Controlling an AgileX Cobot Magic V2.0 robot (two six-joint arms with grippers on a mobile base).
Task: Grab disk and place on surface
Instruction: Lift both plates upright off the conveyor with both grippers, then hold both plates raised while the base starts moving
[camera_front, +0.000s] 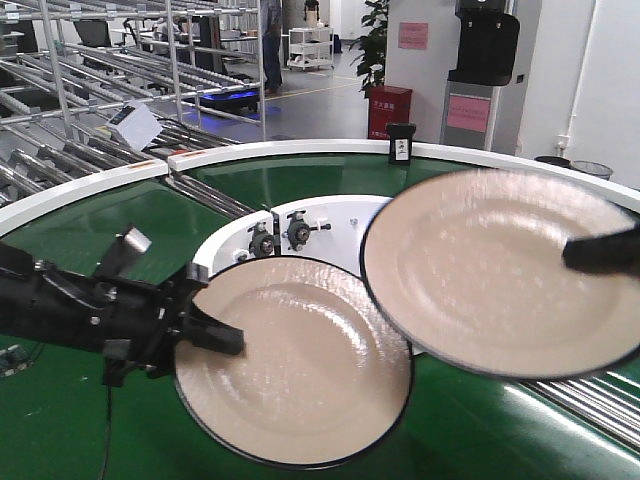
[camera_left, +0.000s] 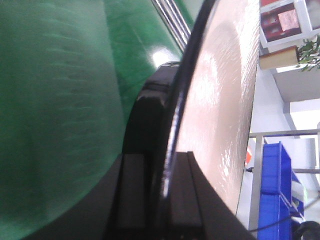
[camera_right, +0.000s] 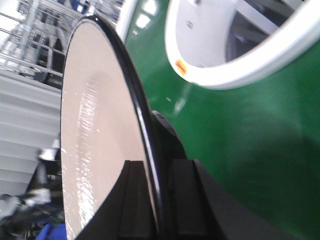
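One black-rimmed beige round disk (camera_front: 300, 370) is clamped at its 9 o'clock edge by the left fingers (camera_front: 215, 335), a second disk (camera_front: 480, 270) at 3 o'clock by the right fingers (camera_front: 600, 250). Both are held over the green conveyor belt (camera_front: 70, 240); no tabletop is seen.

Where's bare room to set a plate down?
Bare green belt: back left, between outer white rim and white hub; also front right beside the rollers. Crowded centre: lower plate in left hand and upper plate in right hand overlap across the hub.
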